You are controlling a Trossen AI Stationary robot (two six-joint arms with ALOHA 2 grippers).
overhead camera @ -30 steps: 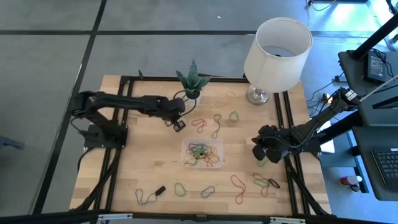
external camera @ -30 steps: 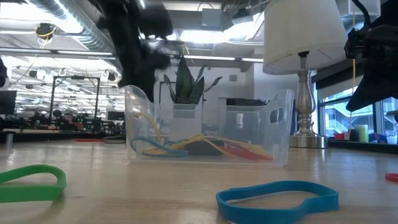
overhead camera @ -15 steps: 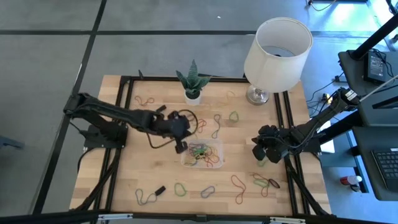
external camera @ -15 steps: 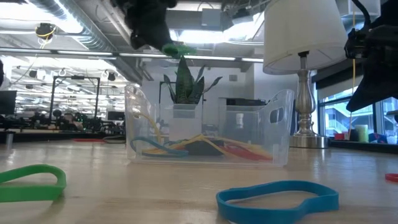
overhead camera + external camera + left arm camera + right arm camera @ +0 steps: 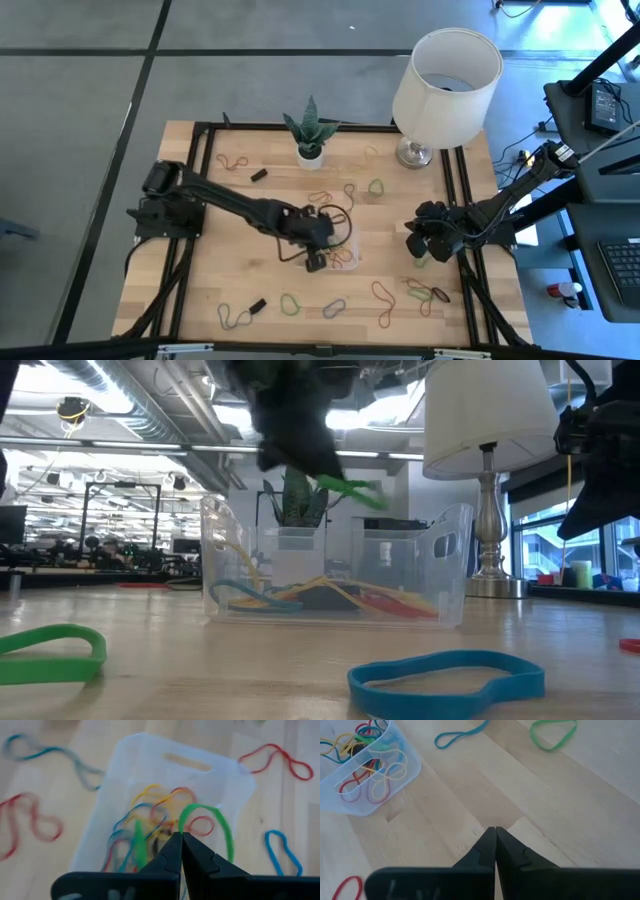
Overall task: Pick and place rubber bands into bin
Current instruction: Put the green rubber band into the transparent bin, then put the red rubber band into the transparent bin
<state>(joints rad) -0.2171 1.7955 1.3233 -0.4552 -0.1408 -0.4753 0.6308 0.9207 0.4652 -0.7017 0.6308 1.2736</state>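
Note:
My left gripper (image 5: 316, 262) hangs over the clear bin (image 5: 354, 250), shut on a green rubber band (image 5: 206, 811). In the low view the gripper (image 5: 322, 472) is above the bin's rim (image 5: 335, 520), the green band (image 5: 350, 491) sticking out sideways from it. Several coloured rubber bands (image 5: 150, 815) lie in the bin. More rubber bands lie loose on the table, some behind the bin (image 5: 347, 196) and some near the front edge (image 5: 334, 307). My right gripper (image 5: 419, 246) waits shut, low over bare wood to the right of the bin (image 5: 365, 767). My left gripper pinches the green band at one end of its loop (image 5: 181, 821) between its two fingertips. The fingers slant downward, coming from the table's left. The band is lifted clear and its open loop stands out beyond the fingertips over the bin.
A lamp with a white shade (image 5: 446, 80) stands at the far right, a small plant in a white pot (image 5: 309, 150) at the far middle. Small black pieces lie at the far left (image 5: 258, 175) and near left (image 5: 257, 304). A green band (image 5: 552, 732) and a blue band (image 5: 460, 737) lie beyond my right gripper.
My left gripper has swung from beside the plant pot toward the table's near and right side, to above the bin, turning as it went. It has stayed shut, carrying the green band clear of the table.

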